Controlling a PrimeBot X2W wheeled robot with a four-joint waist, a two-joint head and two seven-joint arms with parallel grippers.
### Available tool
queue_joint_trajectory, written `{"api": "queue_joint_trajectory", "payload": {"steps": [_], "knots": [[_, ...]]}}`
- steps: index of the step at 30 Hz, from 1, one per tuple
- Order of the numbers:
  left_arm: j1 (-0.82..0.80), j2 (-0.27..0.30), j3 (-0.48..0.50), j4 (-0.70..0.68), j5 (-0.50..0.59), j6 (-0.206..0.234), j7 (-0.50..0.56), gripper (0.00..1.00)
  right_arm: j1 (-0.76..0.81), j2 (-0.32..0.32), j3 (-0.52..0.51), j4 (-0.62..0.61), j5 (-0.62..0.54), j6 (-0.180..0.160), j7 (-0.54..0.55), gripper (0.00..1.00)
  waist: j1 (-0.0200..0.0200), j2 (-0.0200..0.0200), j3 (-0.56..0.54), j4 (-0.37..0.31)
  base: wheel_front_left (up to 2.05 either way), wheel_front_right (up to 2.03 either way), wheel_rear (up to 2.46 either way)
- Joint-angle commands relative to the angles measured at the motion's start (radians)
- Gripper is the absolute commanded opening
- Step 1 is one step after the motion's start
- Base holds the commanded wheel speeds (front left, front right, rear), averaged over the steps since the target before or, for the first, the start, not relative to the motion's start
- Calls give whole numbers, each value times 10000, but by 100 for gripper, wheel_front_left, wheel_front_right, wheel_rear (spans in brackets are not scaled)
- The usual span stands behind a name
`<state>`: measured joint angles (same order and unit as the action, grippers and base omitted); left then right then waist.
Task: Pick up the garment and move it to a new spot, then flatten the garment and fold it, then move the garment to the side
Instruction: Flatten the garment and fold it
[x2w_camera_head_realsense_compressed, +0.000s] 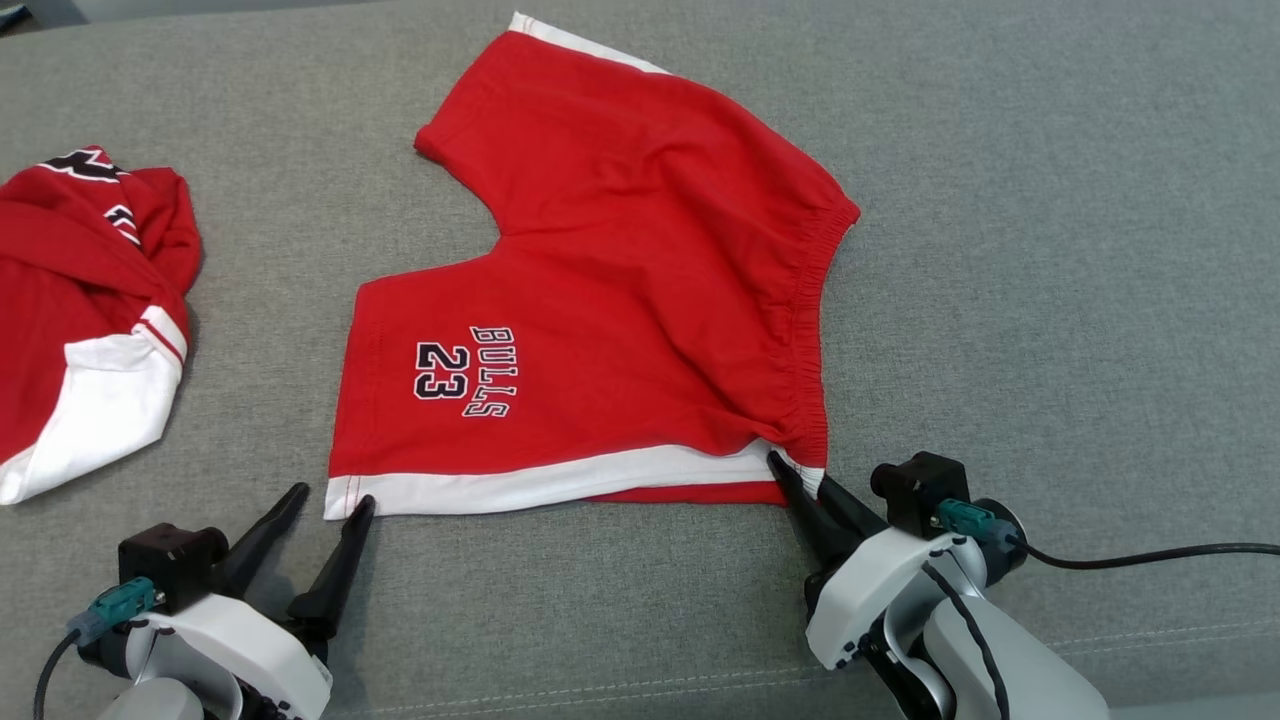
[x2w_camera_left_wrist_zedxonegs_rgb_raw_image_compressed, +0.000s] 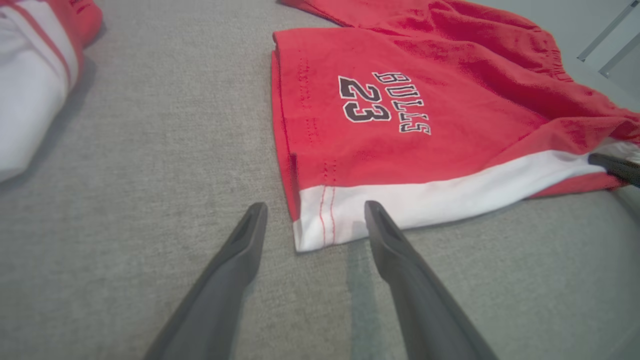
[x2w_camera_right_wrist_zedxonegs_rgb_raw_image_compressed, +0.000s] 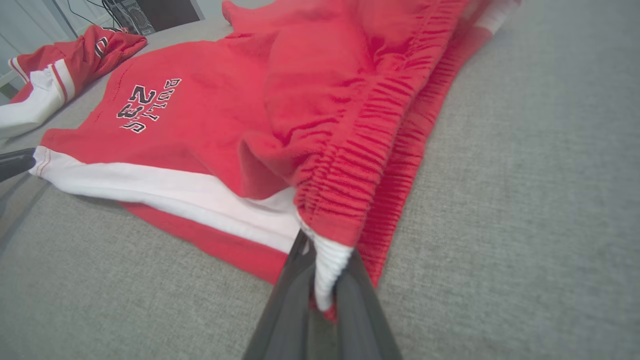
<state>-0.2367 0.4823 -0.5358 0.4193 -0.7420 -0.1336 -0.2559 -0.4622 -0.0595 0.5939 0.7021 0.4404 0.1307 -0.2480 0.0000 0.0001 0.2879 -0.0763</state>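
Status at that moment: the shorts (x2w_camera_head_realsense_compressed: 620, 280) lay spread on the grey padded surface (x2w_camera_head_realsense_compressed: 1050, 300) in the middle of my reach, waistband (x2w_camera_head_realsense_compressed: 815, 330) towards my right, leg hems towards my left. Flattening looked mostly done by my read; no fold was in yet and the move to the side was all ahead. Couldn't tell from this whether the relocation step counted as finished. My right pincer (x2w_camera_head_realsense_compressed: 790, 472) was clamped on the near waistband corner, white cloth pinched between its fingers. My left pincer (x2w_camera_head_realsense_compressed: 334, 494) was spread wide at the near hem corner, the corner sitting between its two fingers, nothing gripped. I judged it as fold setup: one corner taken, the other pending, then fold, then shift aside. Garment itself: red, white stripe (x2w_camera_head_realsense_compressed: 540, 485) along the near edge, "BULLS 23" print (x2w_camera_head_realsense_compressed: 468, 372) on the near leg, far leg angled away. Cloth was smooth across the legs, but the elastic was gathered and humped up beside my right grip, and a strip of red under layer showed below the stripe, so the layers weren't square. A second red garment (x2w_camera_head_realsense_compressed: 90, 300) sat crumpled well apart on my left
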Motion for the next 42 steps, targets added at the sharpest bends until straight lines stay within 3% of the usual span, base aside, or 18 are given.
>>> {"api": "queue_joint_trajectory", "payload": {"steps": [1, 5, 6, 7, 8, 18, 25, 32, 37, 42], "knots": [[-461, 402, 313, 15, -160, 29, -59, 100, -128, 93, 240, -225, 87, 0, -113, 0, 0, -1, 183, -142, 0, 0, 0], [-574, 483, 72, 122, -457, 29, -59, 100, -260, 93, 391, -291, 124, 0, -117, 0, 0, -1, 329, -226, 0, 0, 0], [-580, 517, -17, 111, -505, 29, -59, 86, -281, 93, 399, -296, 129, 0, -118, 0, 0, -1, 343, -234, 0, 0, 0], [-591, 545, -86, 86, -521, 29, -59, 40, -296, 93, 411, -292, 135, 0, -119, 0, 0, -1, 358, -237, 0, 0, 0], [-598, 548, -146, 24, -559, 29, -59, 0, -314, 93, 421, -281, 134, 0, -120, 0, 0, -1, 373, -237, 0, 0, 0], [-346, 350, -133, -32, -685, 29, -59, 0, -273, 93, 538, -2, 503, 0, -73, 0, 0, -1, -176, -116, 0, 0, 0], [303, -158, -42, 544, -604, 29, -59, 0, 235, 45, 918, 470, 1262, 0, 354, 0, 0, -1, -1374, 112, 0, 0, 0], [1013, -963, -156, 1830, -411, 29, -59, 0, 1309, -1180, 1749, -216, 3013, 0, 1107, 0, 0, -1, -2867, 525, 0, 0, 0], [1514, -1292, 180, 2240, -287, 29, -59, 0, 1896, -1949, 2211, -969, 3818, 0, 1501, 0, 0, -1, -3211, 654, 0, 0, 0], [1799, -1331, 591, 1915, -76, 29, -59, 0, 2127, -2301, 2260, -1505, 4188, 0, 1452, 0, 0, -1, -3139, 647, 0, 0, 0]]}}
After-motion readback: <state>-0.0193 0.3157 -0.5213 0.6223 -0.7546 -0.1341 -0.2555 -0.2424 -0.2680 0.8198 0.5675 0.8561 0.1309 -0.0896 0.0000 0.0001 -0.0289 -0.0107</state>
